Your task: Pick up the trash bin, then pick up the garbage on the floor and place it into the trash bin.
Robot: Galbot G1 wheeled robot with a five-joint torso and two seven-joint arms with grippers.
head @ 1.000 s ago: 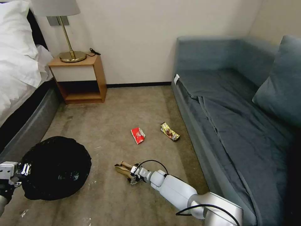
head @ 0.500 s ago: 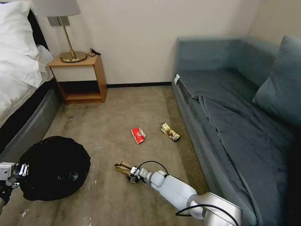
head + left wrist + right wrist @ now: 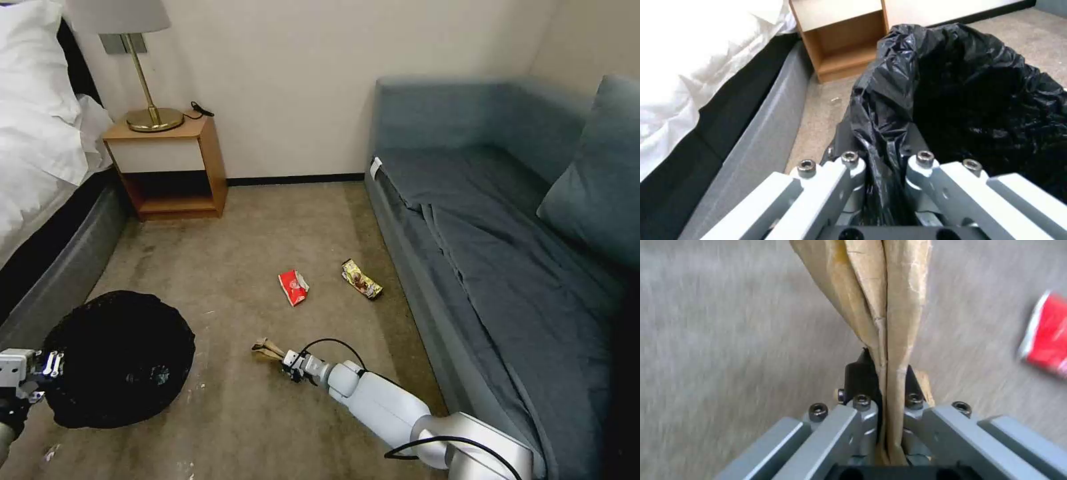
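The trash bin (image 3: 117, 357), lined with a crinkled black bag, hangs at the lower left of the head view. My left gripper (image 3: 40, 373) is shut on its rim, and the bag's edge (image 3: 882, 160) is pinched between the fingers. My right gripper (image 3: 288, 363) is shut on the crumpled brown paper bag (image 3: 267, 349), low over the carpet; the squeezed paper (image 3: 887, 323) runs out from between its fingers. A red snack packet (image 3: 293, 287) and a yellow-brown wrapper (image 3: 361, 279) lie on the floor farther out. The red packet (image 3: 1047, 340) also shows beside the held paper.
A blue sofa (image 3: 507, 253) runs along the right. A bed (image 3: 40, 173) with white bedding stands on the left, close to the bin. A wooden nightstand (image 3: 170, 167) carrying a brass lamp (image 3: 143, 73) stands against the far wall. Carpet lies open between them.
My right gripper has closed on the brown paper bag and lifted its end off the carpet, pulling it slightly rightward. The left gripper and bin have barely shifted.
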